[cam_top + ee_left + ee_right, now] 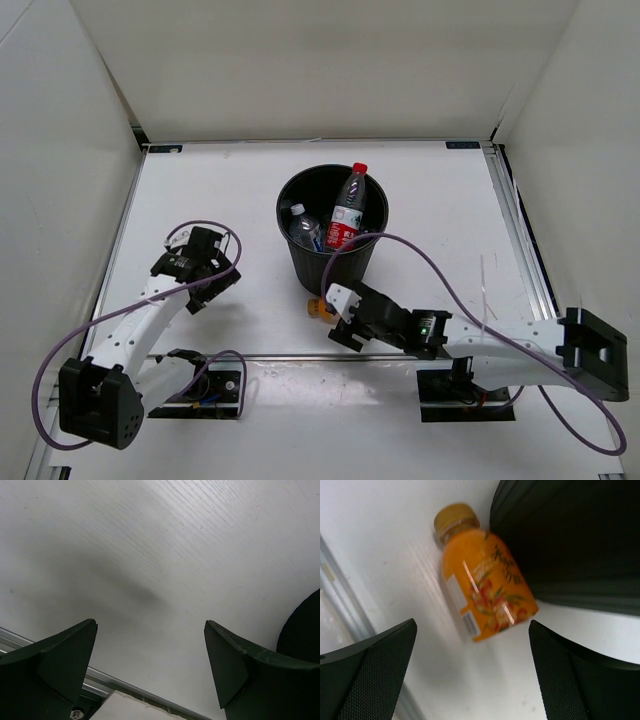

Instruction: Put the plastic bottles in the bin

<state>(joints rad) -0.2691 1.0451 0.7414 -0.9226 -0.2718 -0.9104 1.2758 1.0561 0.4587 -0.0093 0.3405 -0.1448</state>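
Orange bottle (482, 590) beside the bin (570, 540), before the right tool (472, 624), wide open, empty.

Bin (310, 265): round, black, upright, mid-surface (200, 190).
Red-cap bottle (349, 205): red label, leaning inside bin, cap poking above the rim.
Clear bottle (303, 225): white cap, lying low inside bin.
Orange bottle (482, 592): squat, yellow-brown cap, on its side on the surface just beside the bin's base; contact unclear.

A white table (165, 540) lies under the left gripper (150, 625) — an aluminium rail (115, 682) crosses close to it. The rail also runs close to one side of the right gripper (472, 622) — white walls (320, 60) stand well beyond both.
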